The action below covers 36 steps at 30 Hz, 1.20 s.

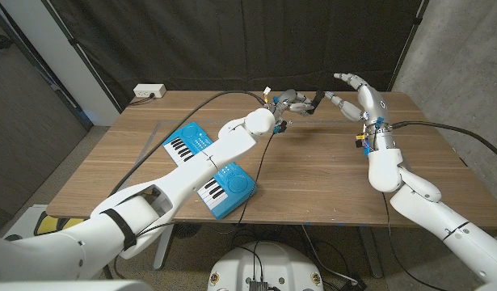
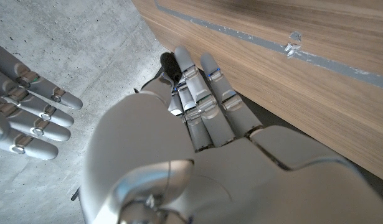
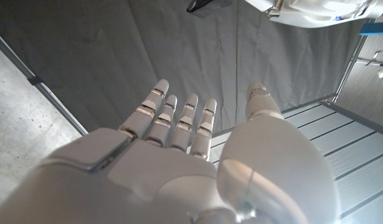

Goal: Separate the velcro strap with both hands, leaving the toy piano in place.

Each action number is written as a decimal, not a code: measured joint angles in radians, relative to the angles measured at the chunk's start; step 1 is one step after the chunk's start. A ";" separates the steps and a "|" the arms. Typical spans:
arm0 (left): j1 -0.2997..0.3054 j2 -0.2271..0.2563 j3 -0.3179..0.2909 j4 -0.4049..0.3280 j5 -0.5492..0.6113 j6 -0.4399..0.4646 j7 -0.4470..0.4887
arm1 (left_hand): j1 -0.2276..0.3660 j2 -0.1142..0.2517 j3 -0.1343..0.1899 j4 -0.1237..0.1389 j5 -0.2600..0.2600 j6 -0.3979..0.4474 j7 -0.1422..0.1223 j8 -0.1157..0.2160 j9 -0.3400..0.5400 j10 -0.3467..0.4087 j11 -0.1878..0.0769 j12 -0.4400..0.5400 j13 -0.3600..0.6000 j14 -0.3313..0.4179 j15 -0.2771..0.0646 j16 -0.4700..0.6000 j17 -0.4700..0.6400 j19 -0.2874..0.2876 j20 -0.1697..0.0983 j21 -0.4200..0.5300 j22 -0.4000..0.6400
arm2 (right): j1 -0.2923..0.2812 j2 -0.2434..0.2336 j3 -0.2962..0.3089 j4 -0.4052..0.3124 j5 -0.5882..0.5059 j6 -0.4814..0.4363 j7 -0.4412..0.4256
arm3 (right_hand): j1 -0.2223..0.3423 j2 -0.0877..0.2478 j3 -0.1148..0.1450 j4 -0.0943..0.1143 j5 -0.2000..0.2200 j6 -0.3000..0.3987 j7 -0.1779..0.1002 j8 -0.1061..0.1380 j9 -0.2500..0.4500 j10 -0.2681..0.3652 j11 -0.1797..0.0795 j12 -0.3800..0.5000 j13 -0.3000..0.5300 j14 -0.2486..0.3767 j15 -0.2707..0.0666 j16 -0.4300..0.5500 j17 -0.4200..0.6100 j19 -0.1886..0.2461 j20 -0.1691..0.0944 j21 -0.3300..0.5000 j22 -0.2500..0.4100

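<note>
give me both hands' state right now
Left hand: fingers closed on the black velcro strap.
Right hand: open, fingers spread, holding nothing.

Black velcro strap (image 1: 314, 105) aloft in left hand (image 1: 292, 103); blue toy piano (image 1: 209, 166) on table.

No text, label, brand, number or sign could be read on anything in these views, including the blue plastic toy piano (image 1: 209, 170).
</note>
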 measured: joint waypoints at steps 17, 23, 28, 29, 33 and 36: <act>0.000 0.002 0.009 -0.045 -0.012 0.017 0.012 | 0.000 0.000 0.008 0.000 0.000 0.000 0.000 0.000 0.005 0.009 0.002 -0.008 0.000 0.004 0.004 -0.007 0.000 0.000 0.000 0.000 0.000 | 0.002 0.006 -0.039 -0.007 -0.097 -0.096 -0.039 | 0.029 -0.013 -0.002 0.002 0.000 0.013 -0.021 0.000 0.009 0.005 -0.005 0.000 0.000 0.039 -0.002 0.008 0.000 0.018 -0.003 0.000 0.000; 0.009 0.006 0.008 -0.061 -0.014 0.018 0.023 | 0.000 0.000 0.008 0.000 0.000 -0.001 0.001 0.000 0.005 0.010 0.000 -0.008 0.001 0.005 0.005 -0.008 0.000 0.000 0.000 0.000 0.000 | 0.013 0.010 -0.054 0.003 -0.111 -0.125 -0.041 | 0.040 -0.013 -0.005 0.005 0.000 0.013 -0.021 0.000 0.014 0.005 -0.005 0.000 0.000 0.040 -0.001 0.008 0.000 0.018 -0.003 0.000 0.000; 0.018 0.006 0.003 -0.073 -0.017 0.020 0.036 | 0.000 0.000 0.012 0.004 -0.004 -0.001 0.001 0.000 0.008 0.011 0.000 -0.008 0.003 0.005 0.005 -0.008 0.001 0.000 0.000 0.000 0.000 | 0.024 0.014 -0.067 0.013 -0.115 -0.141 -0.041 | 0.047 -0.013 -0.006 0.006 0.000 0.013 -0.021 0.000 0.014 0.001 -0.001 -0.005 0.000 0.040 -0.001 0.008 0.000 0.018 -0.003 0.000 0.000; 0.020 0.007 0.002 -0.076 -0.019 0.020 0.038 | 0.000 0.000 0.012 0.004 -0.004 -0.001 0.001 0.000 0.009 0.010 0.000 -0.008 0.003 0.005 0.005 -0.008 0.002 0.000 0.000 0.000 0.000 | 0.027 0.015 -0.070 0.016 -0.117 -0.145 -0.042 | 0.047 -0.013 -0.006 0.006 0.000 0.013 -0.021 0.000 0.015 0.001 -0.001 -0.005 0.000 0.040 -0.001 0.008 0.000 0.018 -0.003 0.000 0.000; 0.024 0.008 0.000 -0.081 -0.021 0.020 0.042 | 0.000 0.000 0.012 0.004 -0.004 -0.001 0.001 0.000 0.009 0.011 0.000 -0.008 0.003 0.006 0.005 -0.008 0.003 0.000 0.000 0.000 0.000 | 0.036 0.018 -0.082 0.027 -0.121 -0.154 -0.042 | 0.051 -0.017 -0.009 0.009 0.000 0.013 -0.021 0.000 0.019 -0.004 0.004 -0.005 0.000 0.034 -0.001 0.004 0.000 0.018 -0.003 0.000 0.000; 0.025 0.009 -0.001 -0.084 -0.025 0.020 0.042 | 0.000 0.000 0.012 0.004 -0.004 -0.001 0.001 0.000 0.009 0.011 0.000 -0.008 0.003 0.006 0.005 -0.008 0.003 0.000 0.000 0.000 0.000 | 0.045 0.020 -0.092 0.039 -0.126 -0.161 -0.045 | 0.051 -0.017 -0.012 0.012 0.000 0.016 -0.019 0.000 0.019 -0.004 0.004 -0.005 0.000 0.032 0.000 0.004 0.000 0.018 -0.003 0.000 0.000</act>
